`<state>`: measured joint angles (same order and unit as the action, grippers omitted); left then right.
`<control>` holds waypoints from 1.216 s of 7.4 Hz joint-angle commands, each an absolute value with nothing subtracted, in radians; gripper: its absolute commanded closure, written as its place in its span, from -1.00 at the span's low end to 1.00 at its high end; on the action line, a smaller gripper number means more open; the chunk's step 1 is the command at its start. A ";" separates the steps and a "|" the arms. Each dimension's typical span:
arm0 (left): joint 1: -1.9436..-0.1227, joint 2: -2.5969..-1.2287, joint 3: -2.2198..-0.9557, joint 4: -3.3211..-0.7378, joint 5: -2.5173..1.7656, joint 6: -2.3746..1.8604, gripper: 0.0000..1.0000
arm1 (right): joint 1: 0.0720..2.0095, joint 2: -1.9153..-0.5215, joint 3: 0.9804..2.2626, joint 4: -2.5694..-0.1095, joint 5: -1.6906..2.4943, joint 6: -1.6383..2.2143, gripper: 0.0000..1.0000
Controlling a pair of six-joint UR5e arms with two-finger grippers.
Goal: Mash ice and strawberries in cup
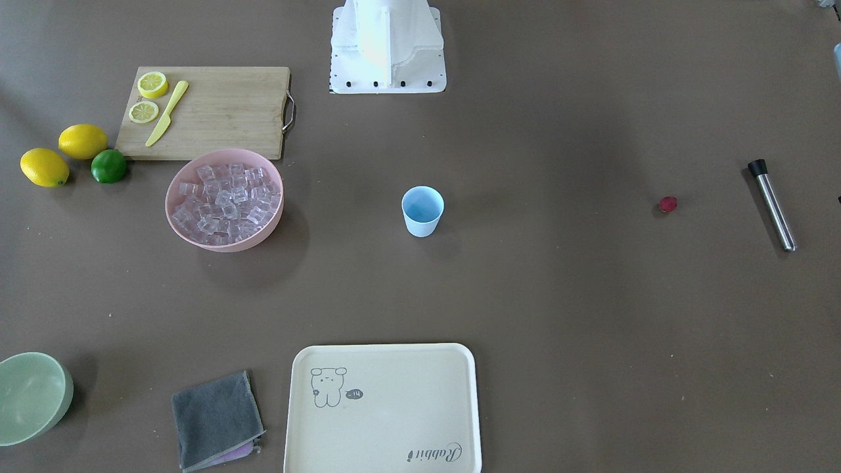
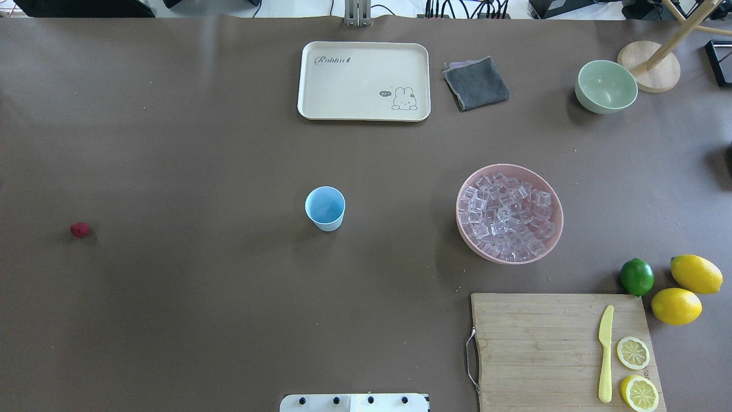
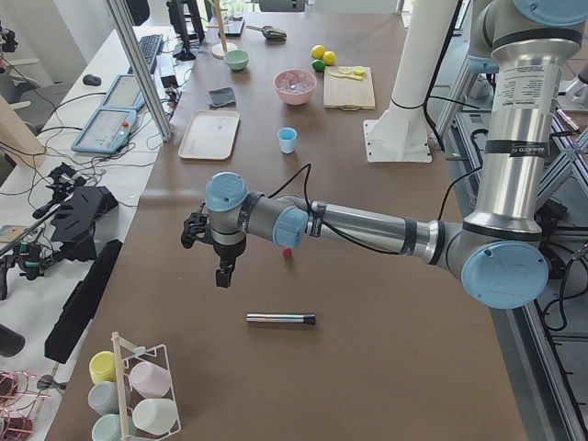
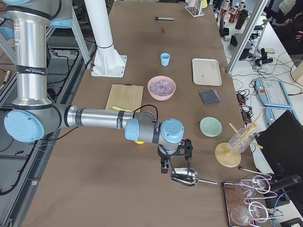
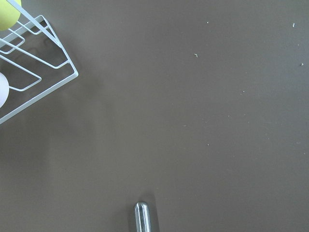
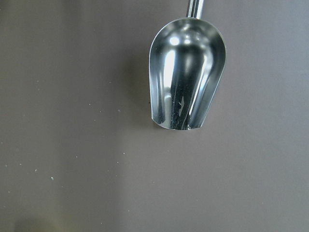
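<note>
- cup (image 1: 422, 210) upright, mid surface (image 1: 558, 295), in front of the robot base
- ice (image 1: 225, 203) heaped in pink bowl (image 1: 227, 244), on the robot's right of the cup, apart from it
- strawberry (image 1: 668, 204) lies alone, well off to the robot's left of the cup
- metal rod (image 1: 772, 205) with black cap lies flat, further left past the berry
- left tool (image 3: 222, 278) points down over the surface near the rod; side view only, cannot tell if clenched or released
- right tool (image 4: 164, 170) points down just beside a steel scoop (image 6: 187, 72) lying at the surface's right end; open, holding nothing
- cutting board (image 1: 223, 112) carries two lemon halves (image 1: 152, 84) and a yellow knife (image 1: 167, 113); two lemons (image 1: 83, 141) and a lime (image 1: 109, 165) beside it
- tray (image 1: 384, 414), grey cloth (image 1: 215, 418), green bowl (image 1: 29, 404) along the far edge
</note>
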<state>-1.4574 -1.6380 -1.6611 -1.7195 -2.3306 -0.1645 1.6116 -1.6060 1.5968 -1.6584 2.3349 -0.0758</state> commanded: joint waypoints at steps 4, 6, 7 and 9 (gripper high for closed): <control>-1.450 -1.657 -1.620 -1.723 -2.338 -0.202 -0.99 | 1.611 -1.568 1.609 -1.693 2.322 -0.057 -1.00; -1.453 -1.692 -1.639 -1.732 -2.339 -0.333 -0.98 | 1.569 -1.471 1.633 -1.750 2.338 0.177 -1.00; -1.451 -1.662 -1.661 -1.752 -2.344 -0.333 -0.99 | 1.486 -1.465 1.711 -1.743 2.341 0.195 -1.00; -1.445 -1.645 -1.680 -1.772 -2.310 -0.335 -0.99 | 1.332 -1.381 1.791 -1.685 2.330 0.513 -1.00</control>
<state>-1.4479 -1.6595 -1.6691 -1.7596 -2.3269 -0.3370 1.4297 -1.4382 1.7361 -1.7225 2.3371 0.3105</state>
